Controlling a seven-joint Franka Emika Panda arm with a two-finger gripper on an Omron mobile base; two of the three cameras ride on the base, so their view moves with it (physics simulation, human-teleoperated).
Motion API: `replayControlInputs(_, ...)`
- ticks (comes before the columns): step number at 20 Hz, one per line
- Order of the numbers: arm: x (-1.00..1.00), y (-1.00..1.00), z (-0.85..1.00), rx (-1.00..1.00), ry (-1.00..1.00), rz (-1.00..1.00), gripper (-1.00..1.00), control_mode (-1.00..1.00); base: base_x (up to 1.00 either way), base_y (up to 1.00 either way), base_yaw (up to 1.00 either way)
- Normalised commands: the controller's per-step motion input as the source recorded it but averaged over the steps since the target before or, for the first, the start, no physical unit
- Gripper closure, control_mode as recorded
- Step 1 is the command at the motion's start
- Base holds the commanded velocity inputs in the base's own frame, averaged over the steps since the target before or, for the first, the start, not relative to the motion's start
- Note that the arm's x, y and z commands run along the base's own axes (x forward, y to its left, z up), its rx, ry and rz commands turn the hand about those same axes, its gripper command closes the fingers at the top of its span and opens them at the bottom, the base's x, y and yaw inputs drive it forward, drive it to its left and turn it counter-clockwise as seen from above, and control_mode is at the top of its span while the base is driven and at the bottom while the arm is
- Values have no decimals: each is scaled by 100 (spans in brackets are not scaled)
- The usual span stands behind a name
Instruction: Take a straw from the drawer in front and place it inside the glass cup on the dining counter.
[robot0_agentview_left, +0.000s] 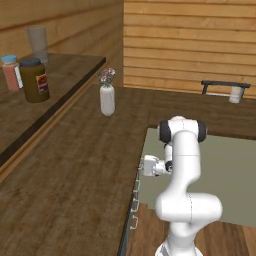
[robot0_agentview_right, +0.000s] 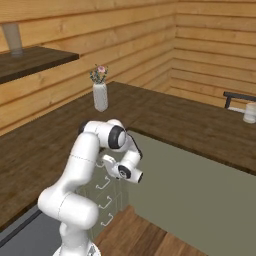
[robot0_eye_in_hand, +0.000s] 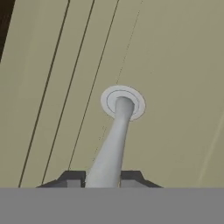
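We see the drawer (robot0_eye_in_hand: 175, 65) close up in the hand view: a flat sage-green front with fine parallel seams running along it. Its silver handle (robot0_eye_in_hand: 111, 144) is a round bar that stands out from a ringed disc mount. The dining counter (robot0_agentview_left: 75, 170) is a broad slab of dark brown planks on a sage-green base. The glass cup (robot0_agentview_left: 236, 94) is short and whitish-translucent, and we find it upright on the slab's far right part.

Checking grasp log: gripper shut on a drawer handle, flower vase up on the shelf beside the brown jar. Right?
Vase wrong: left base view shows the vase on the lower brown counter, not the shelf with the jar. The gripper is shut on the handle.
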Motion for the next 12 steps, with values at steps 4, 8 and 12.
replayControlInputs(4, -39, -83, 1, 0, 1, 0, 100, -100, 0, 0, 0)
replayControlInputs(8, -45, -100, 0, 0, 5, 0, 100, -100, 0, 0, 0)
replayControlInputs(12, -46, -100, 1, 0, 10, -1, 100, -100, 0, 0, 0)
